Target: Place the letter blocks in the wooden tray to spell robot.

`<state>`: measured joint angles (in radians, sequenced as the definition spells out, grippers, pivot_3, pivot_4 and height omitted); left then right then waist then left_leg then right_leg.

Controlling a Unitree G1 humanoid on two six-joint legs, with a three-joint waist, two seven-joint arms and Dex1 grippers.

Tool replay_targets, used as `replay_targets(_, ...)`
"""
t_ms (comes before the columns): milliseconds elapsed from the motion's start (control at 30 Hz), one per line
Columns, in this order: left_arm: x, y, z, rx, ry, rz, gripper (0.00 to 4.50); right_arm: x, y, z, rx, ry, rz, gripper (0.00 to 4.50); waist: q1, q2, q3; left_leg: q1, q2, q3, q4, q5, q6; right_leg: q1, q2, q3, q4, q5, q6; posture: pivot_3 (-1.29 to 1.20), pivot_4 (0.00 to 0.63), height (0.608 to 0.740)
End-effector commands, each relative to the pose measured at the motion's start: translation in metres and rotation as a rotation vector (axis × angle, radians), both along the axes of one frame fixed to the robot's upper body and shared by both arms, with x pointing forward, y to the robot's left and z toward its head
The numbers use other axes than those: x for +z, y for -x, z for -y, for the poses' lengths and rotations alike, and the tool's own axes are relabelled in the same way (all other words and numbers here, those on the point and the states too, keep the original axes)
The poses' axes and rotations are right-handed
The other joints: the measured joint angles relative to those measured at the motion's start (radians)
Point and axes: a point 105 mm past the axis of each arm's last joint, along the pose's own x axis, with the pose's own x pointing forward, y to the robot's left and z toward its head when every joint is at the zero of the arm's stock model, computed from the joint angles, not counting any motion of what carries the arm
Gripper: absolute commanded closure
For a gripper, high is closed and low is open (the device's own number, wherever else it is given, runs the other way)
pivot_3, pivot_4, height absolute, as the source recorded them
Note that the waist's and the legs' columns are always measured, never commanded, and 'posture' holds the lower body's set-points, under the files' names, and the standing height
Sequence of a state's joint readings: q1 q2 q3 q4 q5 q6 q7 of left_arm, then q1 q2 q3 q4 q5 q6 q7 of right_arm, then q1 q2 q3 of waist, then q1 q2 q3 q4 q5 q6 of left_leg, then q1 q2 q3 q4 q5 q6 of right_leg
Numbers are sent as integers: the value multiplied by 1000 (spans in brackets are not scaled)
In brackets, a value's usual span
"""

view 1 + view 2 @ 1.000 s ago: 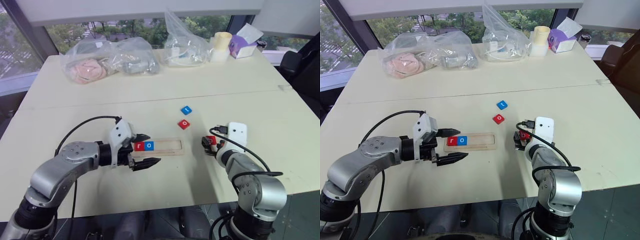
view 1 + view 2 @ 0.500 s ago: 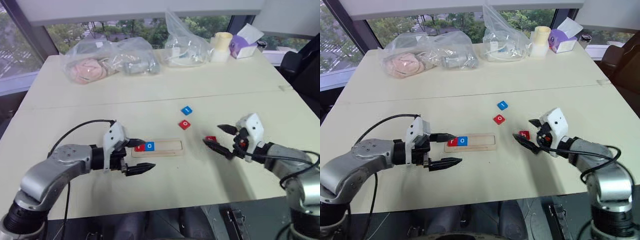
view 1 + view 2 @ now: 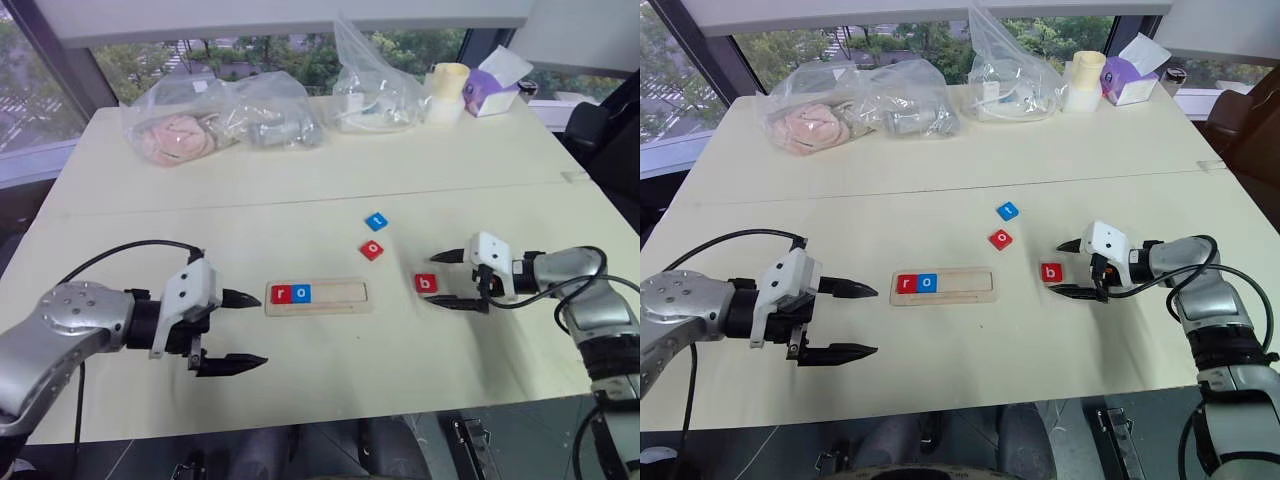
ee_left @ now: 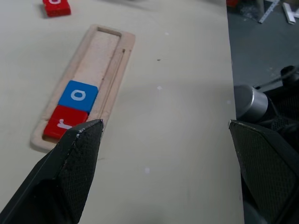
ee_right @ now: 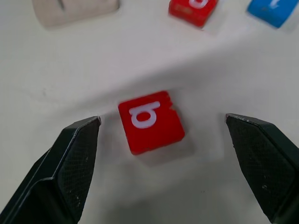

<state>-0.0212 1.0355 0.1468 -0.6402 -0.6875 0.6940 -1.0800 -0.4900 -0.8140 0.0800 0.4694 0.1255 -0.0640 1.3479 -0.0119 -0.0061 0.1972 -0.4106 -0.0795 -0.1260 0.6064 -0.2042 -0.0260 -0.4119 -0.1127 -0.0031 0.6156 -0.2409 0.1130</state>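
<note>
The wooden tray (image 3: 340, 297) lies mid-table with a red r block (image 3: 281, 294) and a blue o block (image 3: 302, 293) at its left end; the remainder of the tray is bare. A red b block (image 3: 425, 283) lies flat on the table right of the tray. My right gripper (image 3: 433, 279) is open, low over the table, one finger on each side of the b block (image 5: 150, 121) without touching it. Behind it lie a red o block (image 3: 371, 249) and a blue t block (image 3: 376, 220). My left gripper (image 3: 262, 329) is open and empty, left of the tray (image 4: 110, 51).
Clear plastic bags (image 3: 220, 118) with soft things lie along the back of the table, with another bag (image 3: 375, 85), a cream roll (image 3: 445, 92) and a purple tissue box (image 3: 492, 85) at the back right. The table's front edge runs nearer to me than both grippers, with bare table between.
My left gripper has drawn back to the left, away from the tray. My right arm has swung out to the right and rolled, its fingers now either side of the b block.
</note>
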Motion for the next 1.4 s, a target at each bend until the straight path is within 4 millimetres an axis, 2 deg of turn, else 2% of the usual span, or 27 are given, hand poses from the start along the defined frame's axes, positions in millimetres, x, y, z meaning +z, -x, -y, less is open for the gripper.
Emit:
replay_targets(33,-6,2,-7,20,-7,21,0,1,0,-1,62,31,5,112,-1,0,0,0,0,0,0,0,0,0,0,0,0,0,0,0,150,740)
replay_targets(133,-19,3,-14,35,-7,14,0,-2,-2,-1,73,36,-3,112,-2,0,0,1,0,1,0,0,0,0,0,1,0,0,0,0,150,740)
replay_targets(233,-22,7,-19,35,-7,17,0,-3,-3,-3,80,6,-17,860,-1,0,0,1,1,1,1,0,0,1,1,0,1,0,0,0,150,740)
replay_targets(400,-25,15,-27,39,-12,23,0,-7,-9,-9,73,-10,5,3351,-6,0,0,2,1,1,1,0,0,2,1,1,1,1,-1,0,150,740)
replay_targets(500,-20,10,-26,35,-12,34,0,-6,-10,-12,68,-11,19,3356,-4,0,0,3,2,1,1,0,0,2,1,1,1,1,-1,0,150,740)
replay_targets(567,-14,5,-26,39,-13,43,0,4,-11,-18,61,-39,29,3356,-3,0,0,3,3,1,2,0,0,2,3,1,2,1,-2,0,150,740)
replay_targets(633,-7,-1,-28,60,-1,62,0,20,-9,-36,75,-81,8,3356,-3,1,0,3,3,0,3,0,0,2,3,1,4,2,-2,0,150,740)
replay_targets(733,6,-11,-32,120,40,84,0,36,8,-70,143,-89,-93,3356,-6,2,1,1,3,1,3,0,0,-3,3,3,7,1,-2,0,150,740)
replay_targets(867,10,-15,-37,159,15,83,0,48,3,-115,174,-62,-10,3356,-6,2,1,-1,4,2,2,0,0,-9,3,3,13,1,-1,0,150,740)
replay_targets(967,10,-15,-33,183,26,86,0,41,1,-144,218,-56,-3,3356,-4,2,1,-1,5,2,2,0,-1,-9,5,3,14,1,-2,0,150,740)
replay_targets(1133,13,-11,-19,210,91,87,0,36,-11,-172,206,-64,13,3356,2,1,1,-2,4,2,4,0,-1,-9,4,3,13,1,-2,0,150,740)
replay_targets(1200,11,-8,-16,210,93,75,0,37,-6,-179,246,-90,-20,3356,1,1,1,-2,4,3,4,0,-1,-9,4,4,13,1,-2,0,150,740)
replay_targets(1400,7,-8,-14,221,85,63,0,33,-7,-188,261,-66,-13,3356,-3,1,1,-1,6,3,4,1,-2,-9,7,4,14,2,-3,0,150,740)
